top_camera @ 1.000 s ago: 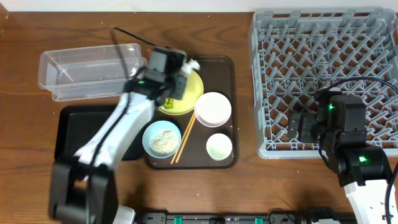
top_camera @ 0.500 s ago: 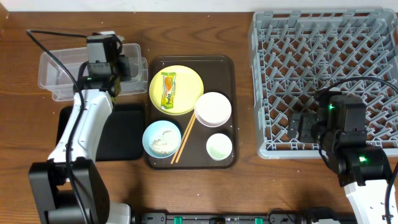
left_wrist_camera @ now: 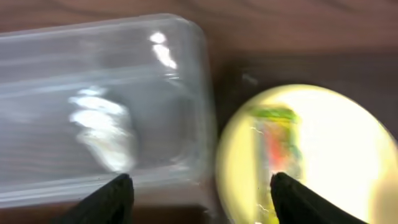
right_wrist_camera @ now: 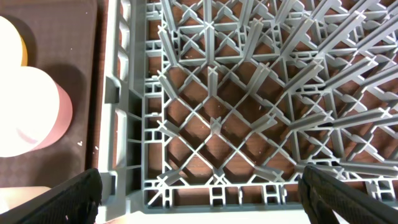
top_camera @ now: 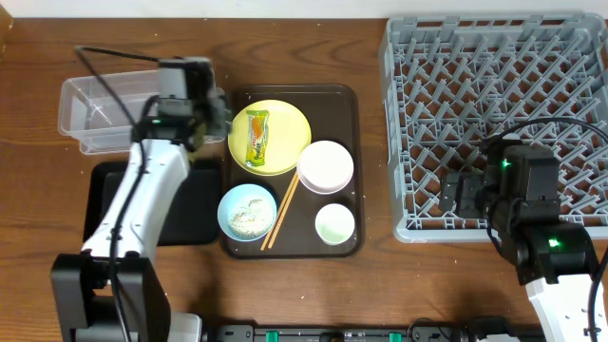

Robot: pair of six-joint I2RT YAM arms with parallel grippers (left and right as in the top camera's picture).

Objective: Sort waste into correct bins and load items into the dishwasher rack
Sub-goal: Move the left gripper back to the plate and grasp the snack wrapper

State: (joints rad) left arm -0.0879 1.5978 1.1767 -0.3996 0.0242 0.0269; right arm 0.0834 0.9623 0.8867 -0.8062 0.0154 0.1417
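Observation:
My left gripper (top_camera: 201, 103) (left_wrist_camera: 202, 194) hangs open and empty over the gap between the clear tub (top_camera: 114, 114) (left_wrist_camera: 93, 93) and the yellow plate (top_camera: 275, 133) (left_wrist_camera: 336, 143). A blurred white shape (left_wrist_camera: 102, 127) that looks like the paper scrap lies in the tub. The green-and-orange wrapper (top_camera: 256, 138) (left_wrist_camera: 277, 143) lies on the plate. On the brown tray (top_camera: 351, 104) sit the whitish bowl (top_camera: 326, 166), the light blue bowl (top_camera: 247, 211) with rice scraps, the green cup (top_camera: 334, 224) and the chopsticks (top_camera: 281, 209). My right gripper (top_camera: 463, 193) (right_wrist_camera: 199, 196) is open over the grey rack's (top_camera: 503, 104) (right_wrist_camera: 211, 118) front left corner.
The black tray (top_camera: 195, 223) lies front left, partly under my left arm. In the right wrist view the whitish bowl (right_wrist_camera: 31, 112) shows just left of the rack's wall. The rack fills the right side of the table.
My left gripper swung from the plate to the tub and has come back to the tub's right end. It opened, and the white scrap it carried is gone from it. The right arm stayed still.

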